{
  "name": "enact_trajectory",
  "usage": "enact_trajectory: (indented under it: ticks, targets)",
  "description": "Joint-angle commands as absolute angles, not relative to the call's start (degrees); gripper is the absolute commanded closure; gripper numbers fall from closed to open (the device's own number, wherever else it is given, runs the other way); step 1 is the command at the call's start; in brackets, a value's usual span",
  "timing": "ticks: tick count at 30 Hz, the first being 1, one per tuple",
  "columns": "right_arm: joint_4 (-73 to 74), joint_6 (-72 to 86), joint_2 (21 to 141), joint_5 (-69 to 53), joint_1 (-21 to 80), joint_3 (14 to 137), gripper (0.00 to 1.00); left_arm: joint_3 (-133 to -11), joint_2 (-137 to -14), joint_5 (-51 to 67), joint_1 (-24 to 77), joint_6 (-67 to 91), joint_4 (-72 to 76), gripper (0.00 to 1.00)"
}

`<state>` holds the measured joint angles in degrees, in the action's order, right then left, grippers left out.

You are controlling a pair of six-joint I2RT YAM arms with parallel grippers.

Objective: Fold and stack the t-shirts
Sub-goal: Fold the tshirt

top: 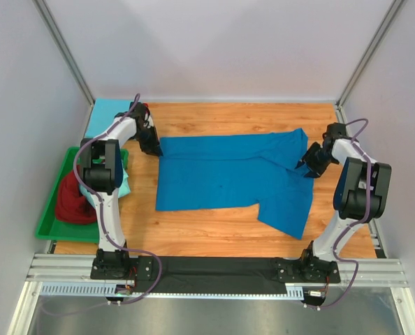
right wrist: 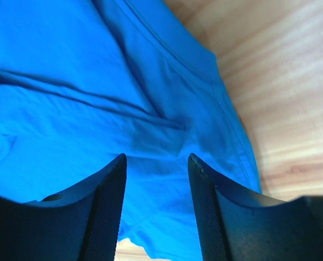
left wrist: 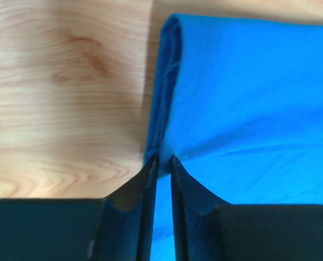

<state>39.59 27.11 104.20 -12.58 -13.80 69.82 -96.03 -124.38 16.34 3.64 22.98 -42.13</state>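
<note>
Bright even light, soft shadows; wrist cams bit soft, fingers (left wrist: 130, 217) dark, slight glare on table (right wrist: 292, 81).

From above, the left arm (top: 99, 167) covers part of the green tray (top: 47, 225) and of the maroon t-shirt (top: 73, 202) and pale aqua t-shirt (top: 125, 185) heaped in it, and the sky blue t-shirt (top: 113, 110) shows only in part behind it. In both wrist views the royal blue t-shirt (left wrist: 248, 109) runs off the picture's edges and the finger bases (left wrist: 248, 234) at the bottom are dark blurs
</note>
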Motion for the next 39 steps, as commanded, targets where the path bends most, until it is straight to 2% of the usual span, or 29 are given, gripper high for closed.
enact_trajectory:
  ticks: [1, 4, 7, 12, 14, 15, 21, 30, 39]
  targets:
    - [37.53, 26.63, 104.68, -13.8, -13.63, 74.35, 0.49, -98.27, -122.97, 11.96, 3.34, 21.71, -47.19, 0.74]
    - [36.65, 26.89, 103.97, -14.5, -12.31, 77.51, 0.39, -95.46, -117.36, 8.97, 3.43, 22.76, -47.38, 0.49]
    - [35.6, 27.42, 105.37, -15.02, -11.17, 81.28, 0.34, -93.26, -113.22, 9.32, 4.3, 23.64, -45.71, 0.46]
    - [37.18, 28.48, 112.13, -12.23, -9.76, 90.34, 0.33, -93.78, -110.66, 9.23, 7.64, 24.17, -44.13, 0.49]
    - [37.09, 28.48, 114.25, -8.99, -9.76, 94.64, 0.35, -94.22, -110.65, 10.8, 8.17, 24.17, -41.33, 0.58]
    - [36.74, 27.95, 116.35, -8.27, -9.84, 96.14, 0.4, -94.48, -111.18, 11.85, 8.09, 24.17, -39.74, 0.63]
    - [35.6, 27.6, 124.27, -6.42, -9.84, 106.07, 0.53, -100.53, -119.42, 22.4, 7.47, 28.98, -30.07, 0.66]
    - [35.07, 22.85, 132.36, -4.31, -9.93, 114.25, 0.49, -103.27, -127.0, 26.8, 7.3, 35.16, -21.36, 0.67]
    - [35.51, 22.5, 136.67, -4.92, -10.02, 119.71, 0.55, -105.38, -130.87, 23.21, 6.68, 35.33, -25.83, 0.72]
